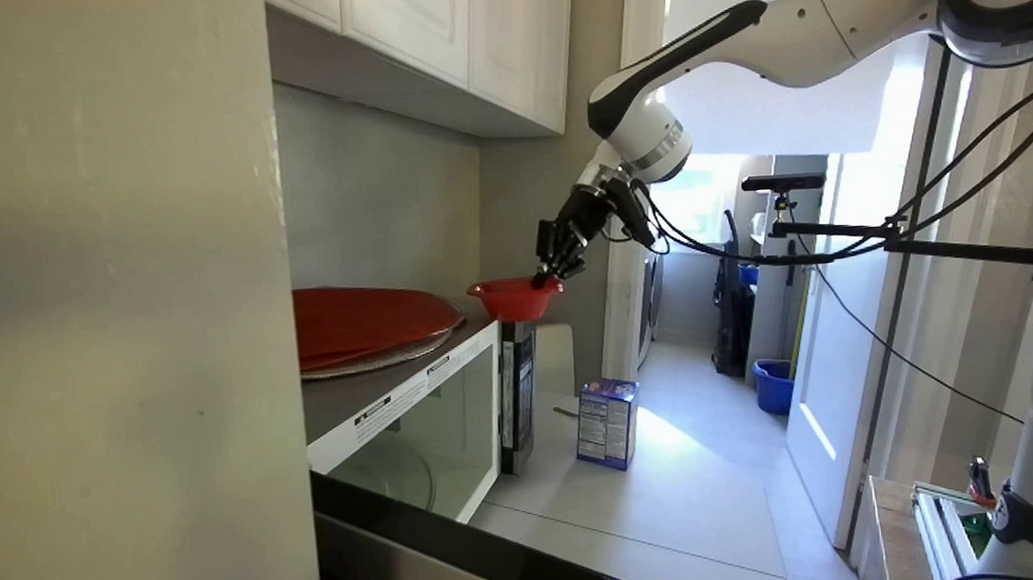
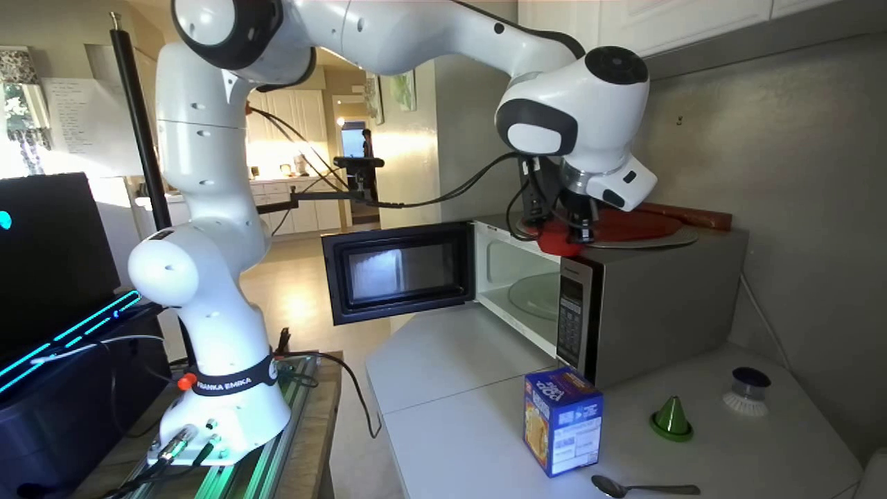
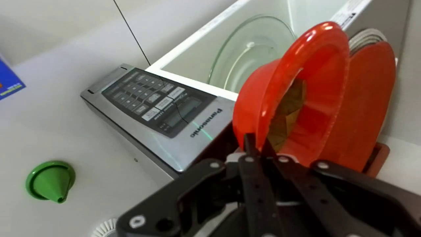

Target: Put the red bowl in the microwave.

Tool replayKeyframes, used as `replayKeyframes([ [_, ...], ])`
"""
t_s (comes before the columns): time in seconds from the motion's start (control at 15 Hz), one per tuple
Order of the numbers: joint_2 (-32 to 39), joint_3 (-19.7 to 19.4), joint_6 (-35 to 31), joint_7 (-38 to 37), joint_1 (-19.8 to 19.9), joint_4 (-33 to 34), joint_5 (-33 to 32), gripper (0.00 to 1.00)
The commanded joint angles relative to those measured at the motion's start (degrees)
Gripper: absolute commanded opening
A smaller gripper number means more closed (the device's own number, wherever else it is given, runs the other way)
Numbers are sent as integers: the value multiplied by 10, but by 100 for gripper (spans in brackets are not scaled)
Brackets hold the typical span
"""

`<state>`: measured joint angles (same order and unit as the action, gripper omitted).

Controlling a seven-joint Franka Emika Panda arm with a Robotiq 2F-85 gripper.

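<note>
The small red bowl (image 1: pixel 515 302) is held by its rim near the top front corner of the microwave (image 2: pixel 665 312), above the control panel. It also shows in an exterior view (image 2: pixel 556 244), partly hidden by the gripper, and in the wrist view (image 3: pixel 324 108). In an exterior view it looks roughly upright; I cannot tell whether it touches the microwave top. A brownish patch or object shows inside it. My gripper (image 3: pixel 258 144) is shut on the bowl's rim, one finger on each side of the wall. The microwave door (image 2: pixel 400 274) stands open, with a glass turntable (image 3: pixel 250 52) inside.
A wide flat red dish (image 1: pixel 368 324) lies on the microwave top. A blue box (image 2: pixel 563 423), a spoon (image 2: pixel 644 488), a green cone (image 2: pixel 671 419) and a brush (image 2: pixel 747 391) are on the counter. White wall cabinets (image 1: pixel 414 21) hang above.
</note>
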<state>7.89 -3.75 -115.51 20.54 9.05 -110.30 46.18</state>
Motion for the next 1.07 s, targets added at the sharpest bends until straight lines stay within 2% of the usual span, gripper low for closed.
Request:
replayKeyframes([
  [0.0,-74,-12,13,69,-1,-85,-32,1],
  [0.33,-148,-13,17,118,-17,-163,-67,1],
  [0.53,-185,-8,12,121,-33,-204,-81,1],
  [0.8,-204,10,-34,99,-70,-241,-45,1],
  [1.0,-184,35,-106,44,-100,-248,-15,1],
])
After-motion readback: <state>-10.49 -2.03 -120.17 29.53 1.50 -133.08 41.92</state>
